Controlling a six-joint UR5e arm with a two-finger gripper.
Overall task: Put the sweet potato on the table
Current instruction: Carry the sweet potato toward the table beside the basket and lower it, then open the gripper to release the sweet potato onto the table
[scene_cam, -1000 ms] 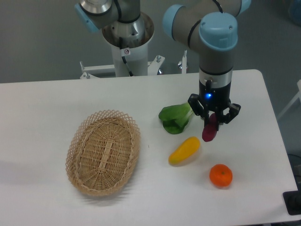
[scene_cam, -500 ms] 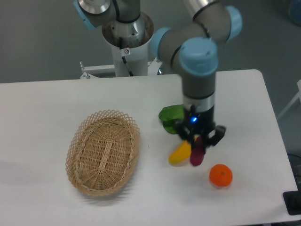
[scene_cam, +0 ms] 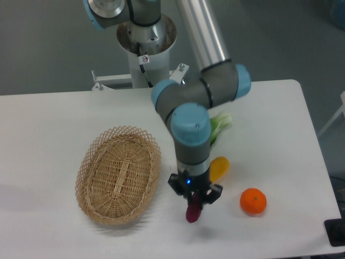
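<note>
Currently, scene: one robot arm reaches down over a white table [scene_cam: 54, 118], seen from a fixed camera in front.
Gripper: the gripper [scene_cam: 194, 204] points straight down, its two fingers pinching the top of the sweet potato [scene_cam: 192, 211].
Sweet potato: a slim dark purple tuber hanging upright from the fingers, low over the front of the table, just right of the basket; whether its lower end touches the surface cannot be told.
Why held so: the upright, low carry looks like the approach to setting it down on open tabletop, apart from the other produce.
Basket: an oval wicker basket [scene_cam: 118, 174] sits left of the gripper; nothing shows inside it.
Yellow fruit: a yellow fruit [scene_cam: 219, 167] lies just behind and right of the gripper, partly hidden by the arm.
Orange: a round orange [scene_cam: 253, 201] rests on the table to the right, apart from the gripper.
Leafy green: a leafy green vegetable [scene_cam: 220, 125] peeks out behind the arm.
</note>
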